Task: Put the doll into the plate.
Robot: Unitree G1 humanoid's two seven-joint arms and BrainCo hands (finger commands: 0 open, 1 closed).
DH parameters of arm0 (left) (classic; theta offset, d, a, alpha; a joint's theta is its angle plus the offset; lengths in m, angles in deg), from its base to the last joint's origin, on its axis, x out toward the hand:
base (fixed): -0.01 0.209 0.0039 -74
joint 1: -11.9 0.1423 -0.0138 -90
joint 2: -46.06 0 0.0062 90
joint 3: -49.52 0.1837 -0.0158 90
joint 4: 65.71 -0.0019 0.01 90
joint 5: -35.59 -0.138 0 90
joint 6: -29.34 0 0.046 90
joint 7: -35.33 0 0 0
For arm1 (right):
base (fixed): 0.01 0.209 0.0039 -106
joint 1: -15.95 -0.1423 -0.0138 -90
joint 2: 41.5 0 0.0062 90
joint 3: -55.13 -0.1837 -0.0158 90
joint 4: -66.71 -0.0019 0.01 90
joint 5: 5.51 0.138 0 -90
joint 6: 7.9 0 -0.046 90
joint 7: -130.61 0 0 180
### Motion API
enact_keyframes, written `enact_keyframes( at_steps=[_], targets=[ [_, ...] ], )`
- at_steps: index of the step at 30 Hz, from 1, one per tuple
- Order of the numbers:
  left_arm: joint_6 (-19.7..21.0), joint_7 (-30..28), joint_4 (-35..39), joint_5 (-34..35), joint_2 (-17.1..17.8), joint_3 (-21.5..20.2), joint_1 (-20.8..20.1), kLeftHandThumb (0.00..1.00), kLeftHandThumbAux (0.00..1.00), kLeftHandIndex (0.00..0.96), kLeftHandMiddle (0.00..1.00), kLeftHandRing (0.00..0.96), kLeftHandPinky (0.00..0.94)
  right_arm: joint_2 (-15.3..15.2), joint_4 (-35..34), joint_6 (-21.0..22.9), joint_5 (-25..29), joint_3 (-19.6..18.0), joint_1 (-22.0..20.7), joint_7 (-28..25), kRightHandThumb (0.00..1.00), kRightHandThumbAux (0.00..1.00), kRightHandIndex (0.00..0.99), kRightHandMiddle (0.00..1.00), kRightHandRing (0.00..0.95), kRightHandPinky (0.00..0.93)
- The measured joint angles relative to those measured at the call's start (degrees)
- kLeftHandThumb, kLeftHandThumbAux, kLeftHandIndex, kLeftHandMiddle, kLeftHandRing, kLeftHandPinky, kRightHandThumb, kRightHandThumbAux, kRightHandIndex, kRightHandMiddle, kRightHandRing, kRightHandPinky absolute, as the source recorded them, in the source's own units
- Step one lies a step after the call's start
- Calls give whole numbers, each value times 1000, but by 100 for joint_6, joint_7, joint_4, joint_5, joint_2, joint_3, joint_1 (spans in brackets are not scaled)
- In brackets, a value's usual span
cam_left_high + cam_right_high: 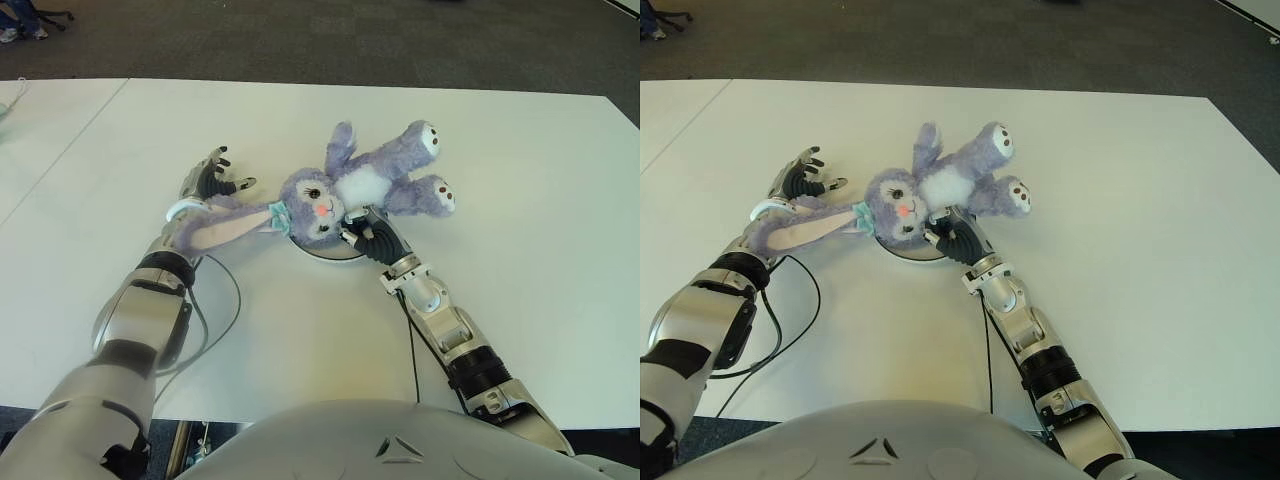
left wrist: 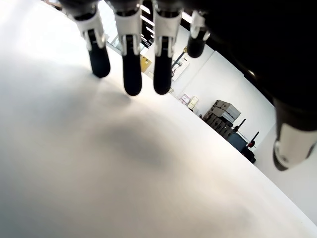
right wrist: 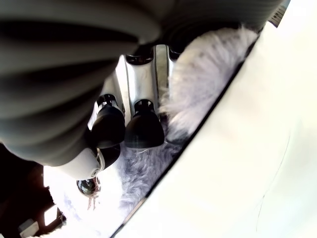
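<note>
A purple plush bunny doll [image 1: 350, 185] lies on its back in the middle of the white table [image 1: 520, 250]. Its head covers most of a white plate [image 1: 330, 254]; its body and feet stretch beyond the plate's far right side. My right hand [image 1: 362, 235] sits at the plate's near right edge, fingers [image 3: 143, 130] curled into the fur [image 3: 198, 84] under the head. One long ear drapes over my left wrist. My left hand [image 1: 212, 180] is left of the doll with fingers [image 2: 132, 74] spread, holding nothing.
A black cable [image 1: 225, 320] loops on the table beside my left forearm. A seam [image 1: 70, 150] splits the table at far left. Dark carpet [image 1: 300, 40] lies beyond the far edge. Bare tabletop stretches to the right.
</note>
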Motion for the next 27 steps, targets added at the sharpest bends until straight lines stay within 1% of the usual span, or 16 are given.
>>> enact_keyframes(
  at_steps=[1, 2, 4, 7, 8, 9, 10, 11, 12, 13, 14, 16, 18, 19, 22, 27],
  targets=[
    [0, 0, 0, 0, 0, 0, -1, 59, 531, 0, 246, 249, 162, 1, 41, -39, 24, -3, -31, -1, 753, 621, 637, 813, 834, 815],
    [0, 0, 0, 0, 0, -1, -2, 61, 529, 0, 247, 249, 164, 1, 87, -85, 45, -6, -68, -4, 727, 682, 485, 794, 818, 801],
    [0, -1, -1, 0, -3, 1, 1, 67, 522, 0, 246, 250, 168, 0, 181, -143, 98, -12, -141, -36, 714, 701, 438, 772, 798, 785],
    [1, -5, -1, 0, -18, 1, 25, 73, 517, 0, 246, 251, 170, -18, 234, -142, 186, -18, -197, -167, 704, 705, 426, 755, 785, 794],
    [1, -9, -1, 1, -20, 1, 32, 74, 516, 0, 246, 251, 170, -36, 213, -122, 208, -17, -197, -234, 694, 708, 420, 726, 752, 754],
    [1, -15, -1, 1, -22, 1, 35, 74, 515, 0, 246, 251, 170, -53, 190, -105, 222, -18, -194, -287, 692, 708, 419, 721, 747, 747],
    [1, -23, -1, 1, -22, 1, 35, 74, 514, 0, 244, 251, 173, -85, 156, -96, 238, -17, -188, -343, 679, 716, 408, 452, 464, 485],
    [1, -32, -1, 1, -26, 1, 33, 74, 513, 0, 244, 251, 174, -104, 124, -85, 254, -16, -177, -409, 675, 718, 405, 383, 392, 416],
    [1, -42, -1, 1, -32, 1, 29, 74, 512, 0, 243, 251, 172, -132, 86, -72, 274, -13, -157, -487, 436, 592, 202, 235, 247, 270],
    [1, -53, 1, 1, -41, 1, 19, 74, 510, 0, 243, 250, 167, -198, -72, -44, 328, -2, -126, -630, 198, 475, 50, 58, 70, 90],
    [1, -55, 2, 1, -51, 0, 3, 74, 509, 0, 243, 250, 166, -280, -241, 14, 385, 11, -98, -826, 138, 446, 12, 14, 25, 44],
    [1, -66, 2, 0, -70, 1, -17, 72, 507, 0, 242, 249, 163, -475, -645, 162, 497, 34, 22, -1244, 103, 415, 1, 1, 4, 9],
    [10, -78, 1, 0, -85, 3, -13, 70, 504, 0, 242, 248, 160, -674, -983, 332, 626, 43, 130, -1629, 86, 388, 0, 0, 0, 0],
    [19, -83, 1, 0, -89, 3, -17, 60, 499, 0, 241, 246, 159, -772, -1154, 423, 723, 41, 160, -1858, 47, 345, 0, 0, 0, 0],
    [47, -88, 0, -4, -90, 14, -17, 53, 496, 0, 236, 242, 161, -1039, -1433, 519, 1075, 2, 116, -2462, 24, 327, 0, 0, 0, 0],
    [61, -118, 0, -23, -92, 48, -40, 41, 494, 0, 226, 236, 171, -1238, -1927, 658, 1651, -250, -35, -2994, 27, 320, 0, 0, 0, 0]
  ],
)
